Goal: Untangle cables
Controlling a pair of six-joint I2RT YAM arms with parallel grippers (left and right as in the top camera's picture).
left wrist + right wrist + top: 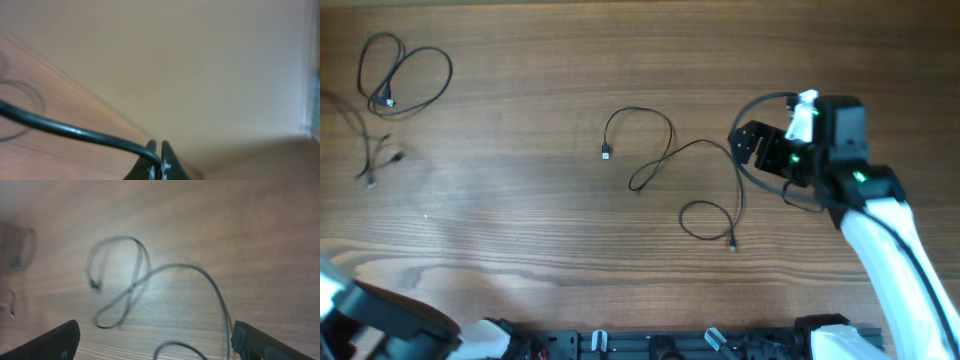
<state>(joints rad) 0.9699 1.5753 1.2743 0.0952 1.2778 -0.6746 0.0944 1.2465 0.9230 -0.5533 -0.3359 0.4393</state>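
Two thin black cables lie apart on the wooden table (pixel 520 230); a third hangs from my left gripper. One long cable (pixel 670 155) winds through the middle in two loops and ends in a small plug (pixel 606 153). My right gripper (pixel 758 160) hovers open just right of it, holding nothing. In the right wrist view the same cable (pixel 135 280) lies on the wood between and beyond my wide-apart fingertips (pixel 55 340). A looped cable (pixel 405 75) sits at the far left, with the hanging one (pixel 375 155) below it. My left gripper (pixel 159 161) is shut and points past the table edge.
The left arm's base (pixel 380 325) fills the bottom-left corner. A black cable crosses the left wrist view up to the fingertips. The right arm (pixel 880 230) reaches in from the bottom right. The table's front edge carries black mounts (pixel 650 345).
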